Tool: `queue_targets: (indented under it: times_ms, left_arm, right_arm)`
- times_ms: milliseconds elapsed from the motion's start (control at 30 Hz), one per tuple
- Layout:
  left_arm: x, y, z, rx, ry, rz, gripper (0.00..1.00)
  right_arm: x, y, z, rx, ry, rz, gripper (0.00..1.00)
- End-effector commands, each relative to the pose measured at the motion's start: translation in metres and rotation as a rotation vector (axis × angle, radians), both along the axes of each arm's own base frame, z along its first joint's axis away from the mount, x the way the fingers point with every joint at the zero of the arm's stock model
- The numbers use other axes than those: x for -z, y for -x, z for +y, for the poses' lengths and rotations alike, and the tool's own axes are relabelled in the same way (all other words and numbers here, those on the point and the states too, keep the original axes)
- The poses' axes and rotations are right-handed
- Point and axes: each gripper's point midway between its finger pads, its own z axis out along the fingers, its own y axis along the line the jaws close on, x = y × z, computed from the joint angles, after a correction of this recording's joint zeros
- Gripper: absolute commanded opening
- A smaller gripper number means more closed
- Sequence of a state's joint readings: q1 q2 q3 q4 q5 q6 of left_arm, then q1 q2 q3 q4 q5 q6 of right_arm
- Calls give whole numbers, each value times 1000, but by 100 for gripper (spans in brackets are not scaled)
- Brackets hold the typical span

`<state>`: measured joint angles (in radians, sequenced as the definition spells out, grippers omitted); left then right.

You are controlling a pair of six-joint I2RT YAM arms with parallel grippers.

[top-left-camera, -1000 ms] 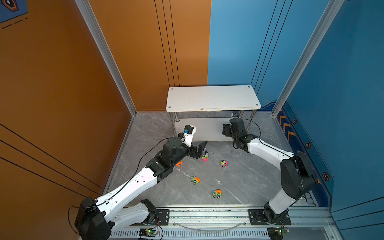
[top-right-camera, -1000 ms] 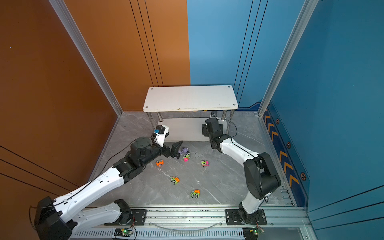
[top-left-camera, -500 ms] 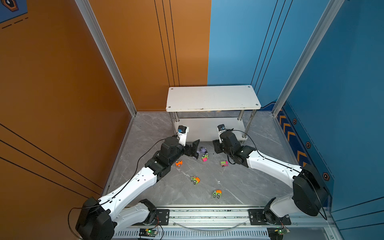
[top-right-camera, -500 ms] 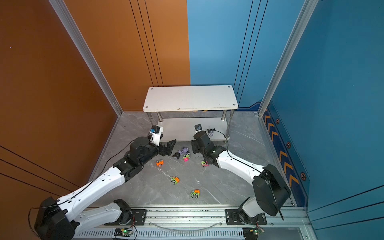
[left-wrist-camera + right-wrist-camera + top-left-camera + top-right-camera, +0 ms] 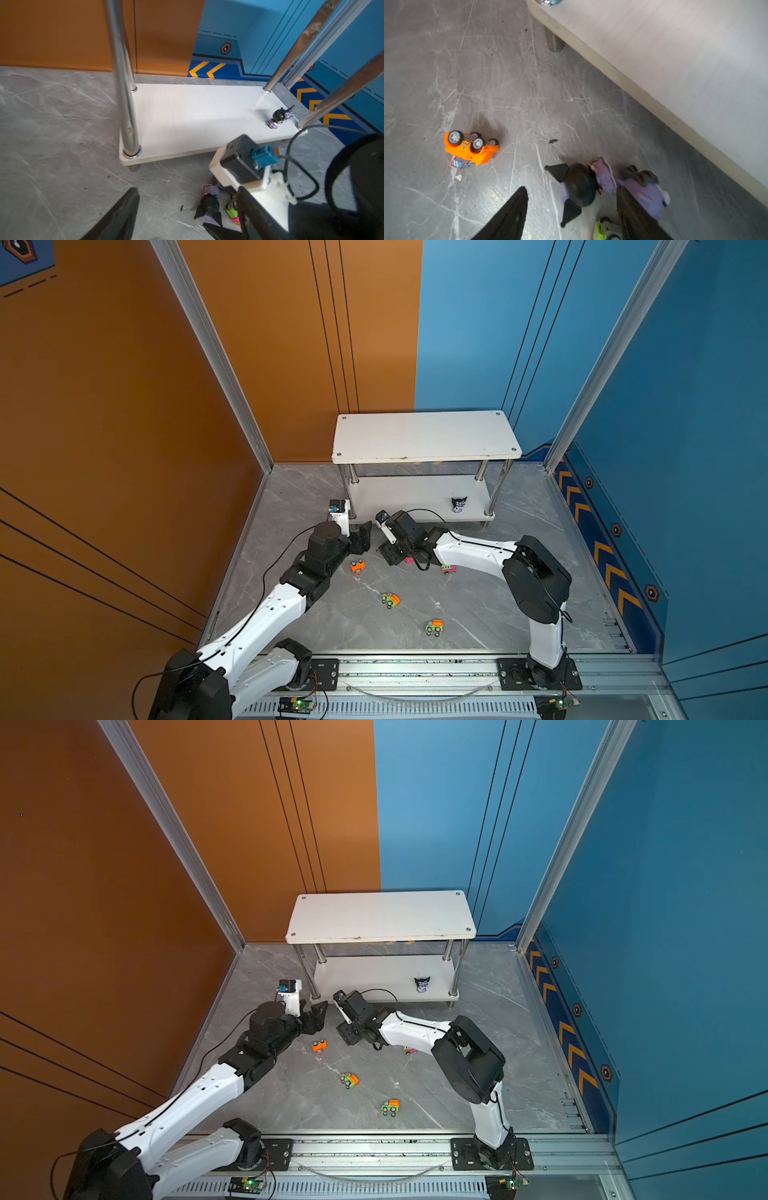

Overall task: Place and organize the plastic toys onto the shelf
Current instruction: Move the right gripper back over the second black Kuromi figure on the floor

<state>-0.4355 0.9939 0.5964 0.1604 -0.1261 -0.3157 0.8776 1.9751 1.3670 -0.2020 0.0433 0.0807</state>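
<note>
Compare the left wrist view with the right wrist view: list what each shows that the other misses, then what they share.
Only the left wrist view: an upright figurine on the shelf's lower board, and the other arm's wrist camera.
Only the right wrist view: an orange car tipped off its wheels on the floor, and a second fallen figurine.
Both: the black-headed figurine lying on the floor, the green car beside it, and the lower board.

The shelf (image 5: 424,435) is showing smooth, matt white boards, while its posts (image 5: 123,83) are gleaming as polished chrome metal. The worktop (image 5: 478,605) is looking like smooth grey marble with a faint sheen. The car (image 5: 469,148) is shining as glossy orange plastic, the figurine (image 5: 579,187) looking duller.
</note>
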Motion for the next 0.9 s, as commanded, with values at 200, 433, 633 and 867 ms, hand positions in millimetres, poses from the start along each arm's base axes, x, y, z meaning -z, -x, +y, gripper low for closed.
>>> queue_targets:
  times_ms: [200, 433, 633, 867]
  left_arm:
    - [-4, 0, 30, -108, 28, -13, 74]
    - [-3, -6, 21, -76, 51, 1, 74]
    - [-2, -7, 19, -66, 55, 8, 74]
    - [-4, -10, 14, -50, 70, 7, 74]
  right_arm:
    - [38, 4, 14, -81, 91, 92, 69]
    - [50, -6, 21, -75, 79, 122, 68]
    - [47, 17, 19, -142, 30, 205, 62]
    - [27, 64, -2, -207, -8, 284, 61]
